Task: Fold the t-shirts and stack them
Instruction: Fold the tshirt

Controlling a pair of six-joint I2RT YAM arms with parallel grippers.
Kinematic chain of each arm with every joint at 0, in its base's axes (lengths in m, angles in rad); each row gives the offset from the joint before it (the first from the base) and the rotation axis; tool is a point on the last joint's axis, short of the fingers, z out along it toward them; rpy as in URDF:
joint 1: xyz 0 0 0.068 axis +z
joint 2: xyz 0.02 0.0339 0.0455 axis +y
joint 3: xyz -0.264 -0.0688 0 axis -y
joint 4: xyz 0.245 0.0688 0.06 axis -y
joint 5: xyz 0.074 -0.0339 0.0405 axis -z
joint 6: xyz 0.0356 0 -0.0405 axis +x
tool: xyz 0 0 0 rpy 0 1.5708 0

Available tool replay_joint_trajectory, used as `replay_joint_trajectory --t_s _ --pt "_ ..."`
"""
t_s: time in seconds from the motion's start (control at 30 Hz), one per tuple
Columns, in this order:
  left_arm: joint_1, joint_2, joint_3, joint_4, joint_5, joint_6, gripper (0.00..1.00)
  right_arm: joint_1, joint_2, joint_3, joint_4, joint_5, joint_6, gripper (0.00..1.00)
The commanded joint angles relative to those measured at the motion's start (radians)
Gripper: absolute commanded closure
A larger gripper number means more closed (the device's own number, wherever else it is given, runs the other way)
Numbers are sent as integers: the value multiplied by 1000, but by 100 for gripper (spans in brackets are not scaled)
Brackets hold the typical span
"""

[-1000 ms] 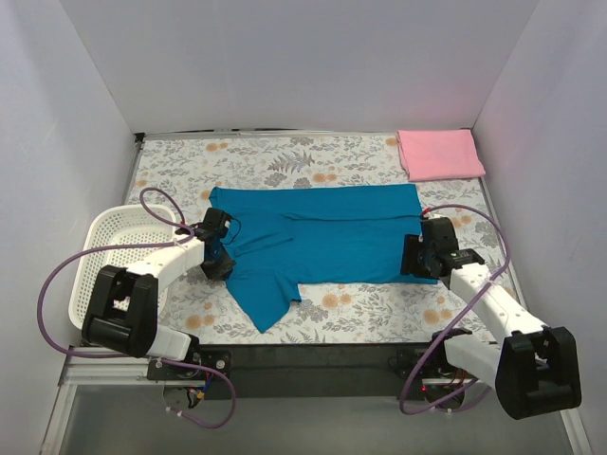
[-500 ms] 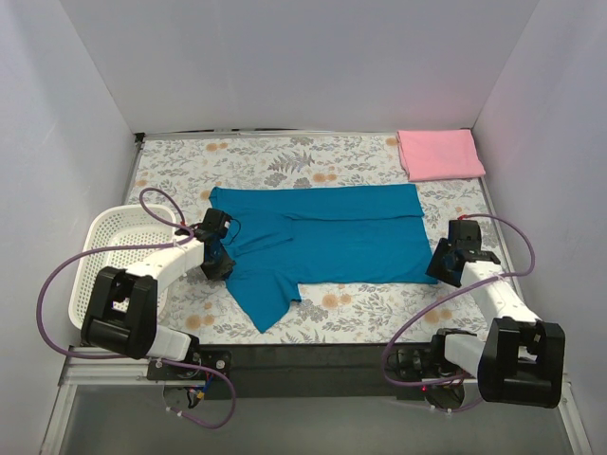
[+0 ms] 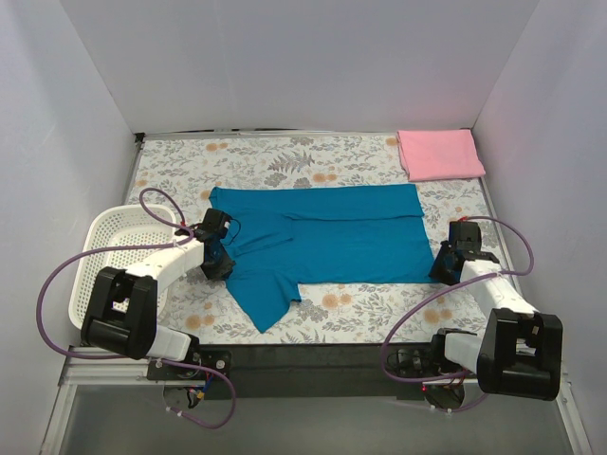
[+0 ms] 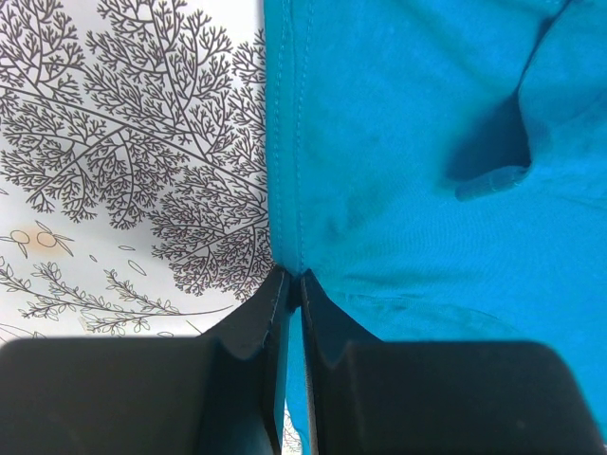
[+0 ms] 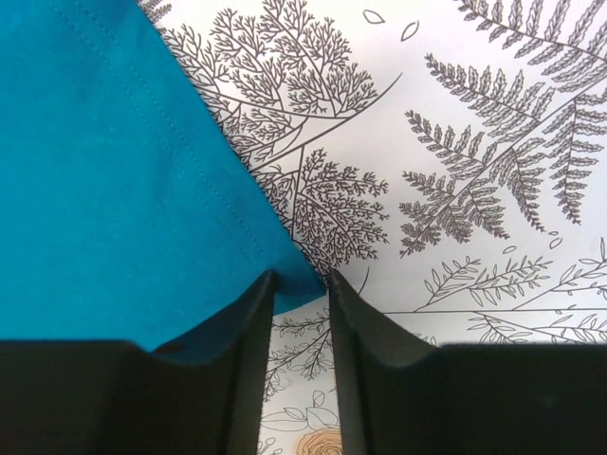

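The teal-blue t-shirt [image 3: 322,237] lies spread across the middle of the flowered table cover, one sleeve pointing toward the near edge. My left gripper [image 3: 217,260] is at its left edge; in the left wrist view [image 4: 294,281] the jaws are pressed together on the hem of the teal cloth [image 4: 427,142]. My right gripper [image 3: 443,266] is low at the shirt's near right corner; in the right wrist view [image 5: 302,281] the jaws stand a little apart with the tip of the teal corner [image 5: 114,142] between them. The light pink shirt [image 3: 439,154] lies folded at the far right corner.
A white lattice basket [image 3: 106,230] stands at the left edge beside the left arm. White walls enclose the table on three sides. Purple cables loop from both arms near the front edge.
My right gripper has drawn back rightward off the shirt's right part to its near right corner. The left gripper and the shirt have not moved.
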Motion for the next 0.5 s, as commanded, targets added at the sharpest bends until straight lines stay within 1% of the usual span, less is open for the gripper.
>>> replay_joint_trajectory --t_s 0.0,0.1,0.13,0.2,0.37,0.47 --pt "0 -10 -26 4 -25 6 100 -5 29 -20 -11 -51 16 69" --pt "0 -11 -26 6 -20 9 100 -5 10 -17 -20 -49 18 84" --pt "0 -10 -26 7 -20 9 100 -5 4 -14 -32 -37 18 92" --pt "0 -14 -26 6 -15 9 100 -7 -22 -2 -45 -29 21 99" --pt "-2 -54 -17 -6 37 4 100 -7 -99 50 -89 -9 30 99" --pt "-2 -68 26 -39 47 6 100 -7 -105 94 -98 -63 30 99"
